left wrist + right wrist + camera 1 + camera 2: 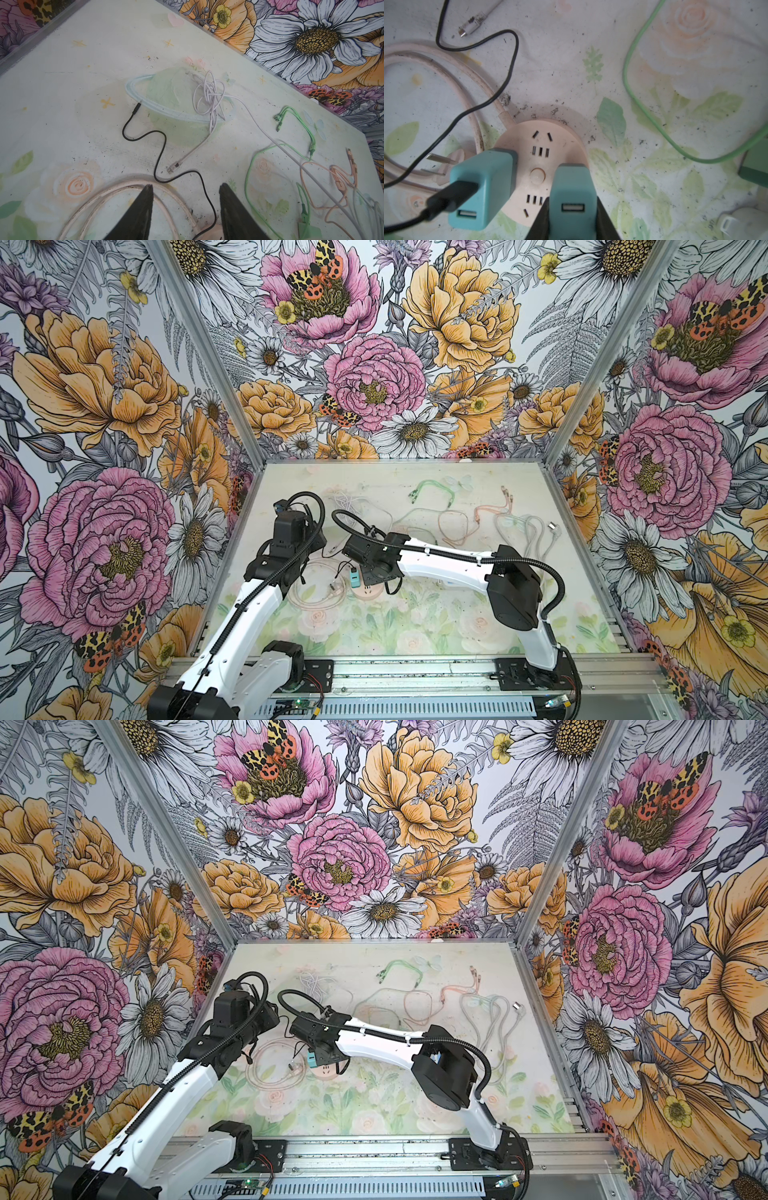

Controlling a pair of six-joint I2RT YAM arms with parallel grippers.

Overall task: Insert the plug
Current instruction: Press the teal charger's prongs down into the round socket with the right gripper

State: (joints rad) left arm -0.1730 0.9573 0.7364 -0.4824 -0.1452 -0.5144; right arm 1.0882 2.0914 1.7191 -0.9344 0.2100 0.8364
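Teal cube-shaped plastic charger plug clamped in right gripper over round pink socket hub, seems not yet pushed fully home; left gripper half open, empty.

A teal USB charger plug stands upright over the rim of a round pale-pink socket hub, with its USB port facing away from the hub. Whether its prongs are seated cannot be told. The hub lies flat, left of centre, in the near half.

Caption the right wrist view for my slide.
Right gripper holds a teal charger at the pink socket hub.
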